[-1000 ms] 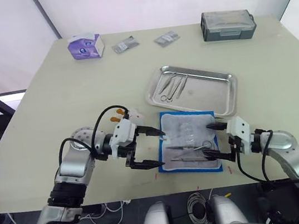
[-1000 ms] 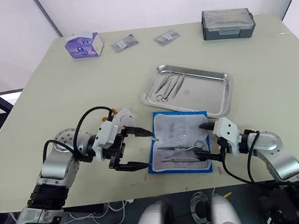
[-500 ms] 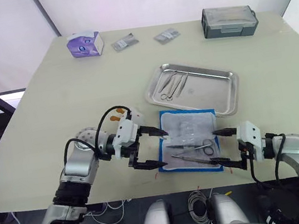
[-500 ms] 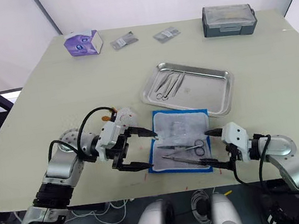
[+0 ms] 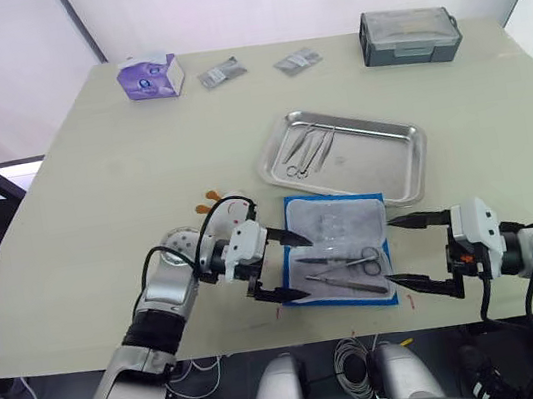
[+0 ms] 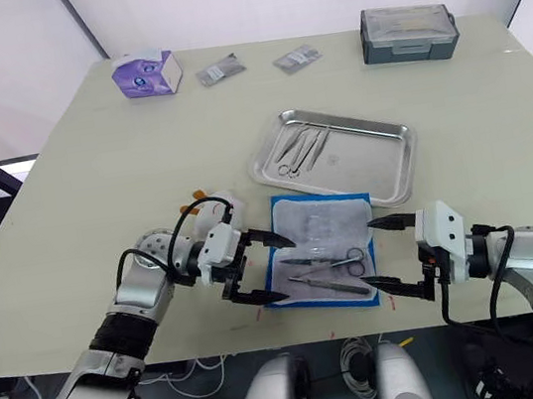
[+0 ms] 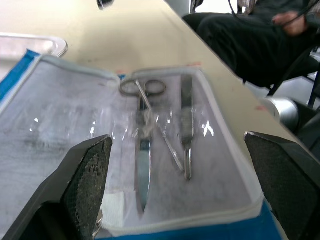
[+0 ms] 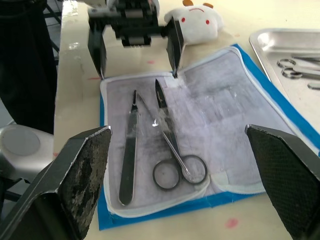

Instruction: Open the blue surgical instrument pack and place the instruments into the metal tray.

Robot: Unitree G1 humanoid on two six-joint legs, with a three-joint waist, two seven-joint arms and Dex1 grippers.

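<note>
The blue surgical instrument pack lies unfolded near the table's front edge, pale lining up. On the lining rest silver scissors and a slim flat-handled tool. My left gripper is open at the pack's left edge, its fingertips spanning the near half. My right gripper is open just off the pack's right edge and holds nothing. Behind the pack sits the metal tray with a few instruments in its left part.
A grey lidded box stands at the back right, a purple tissue box at the back left, and two small packets between them. A small white toy lies beside my left gripper. A seated person is beyond the table's front edge.
My right gripper has drawn back to the right, off the pack's right edge. My left gripper has shifted slightly right toward the pack's left edge. The flat-handled tool has turned slightly.
</note>
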